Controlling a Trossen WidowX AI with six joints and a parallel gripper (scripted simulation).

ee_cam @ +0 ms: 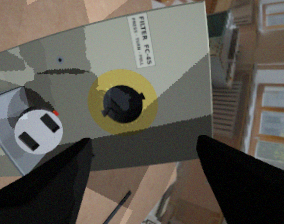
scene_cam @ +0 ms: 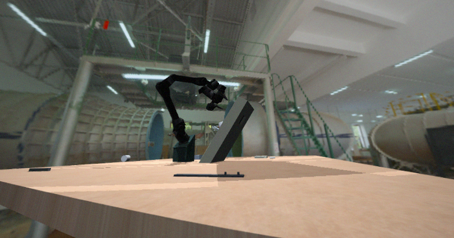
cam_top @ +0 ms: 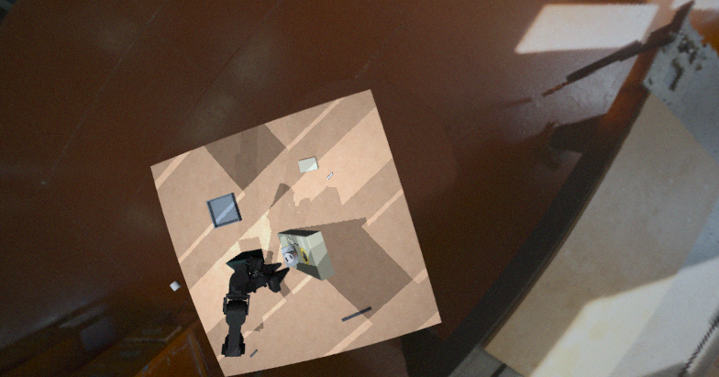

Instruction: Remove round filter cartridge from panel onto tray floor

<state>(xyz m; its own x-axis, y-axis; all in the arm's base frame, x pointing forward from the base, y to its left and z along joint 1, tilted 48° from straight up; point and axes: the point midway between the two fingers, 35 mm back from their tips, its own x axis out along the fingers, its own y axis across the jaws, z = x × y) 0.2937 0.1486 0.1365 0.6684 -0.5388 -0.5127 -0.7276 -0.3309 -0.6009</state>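
The grey service panel (cam_top: 316, 256) (scene_cam: 230, 131) (ee_cam: 173, 43) stands tilted on the table. The white round filter cartridge (ee_cam: 36, 129) (cam_top: 289, 257) with two dark slots rests on the blue-grey ledge at the panel, at the left edge of the wrist view. Its empty black socket (ee_cam: 122, 103) in a yellow ring sits beside it, straight ahead of my gripper (ee_cam: 145, 141) (cam_top: 282, 273) (scene_cam: 219, 102). The gripper is open and holds nothing; it hangs a little off the panel face, apart from the cartridge. The grey square tray (cam_top: 224, 209) lies on the table to the far left of the panel.
A dark bar (cam_top: 356, 314) (scene_cam: 208, 175) lies on the table in front of the panel. A small pale square plate (cam_top: 307, 164) lies at the far side. A small white block (cam_top: 174, 285) lies off the table's left edge.
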